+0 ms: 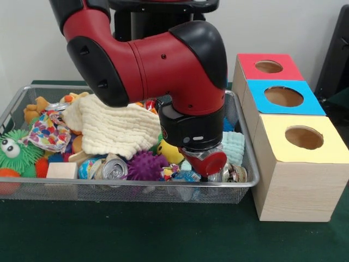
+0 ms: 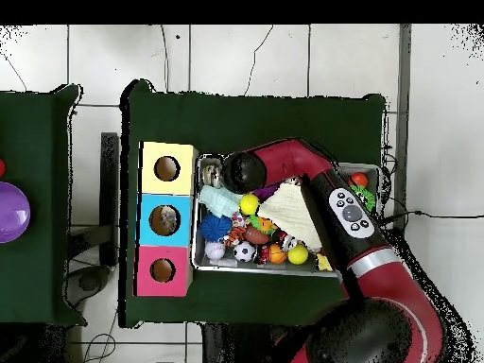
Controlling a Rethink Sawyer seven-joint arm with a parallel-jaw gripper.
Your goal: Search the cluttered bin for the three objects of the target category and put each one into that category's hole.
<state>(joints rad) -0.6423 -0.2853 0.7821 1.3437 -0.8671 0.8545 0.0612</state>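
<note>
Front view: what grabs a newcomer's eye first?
The red and black arm fills the middle, reaching down into the wire bin at its end nearest the boxes. The bin is piled with toys, a cream cloth draped on top and a purple spiky ball against the front wall. Beside it stand three boxes with round holes, topped red, blue and yellow.

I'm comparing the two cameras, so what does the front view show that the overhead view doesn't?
Only the front view shows the soda can and the hand low in the bin. Only the overhead view shows the purple bowl on a second table and something inside the blue box's hole. Both show the cream cloth and three boxes.
</note>
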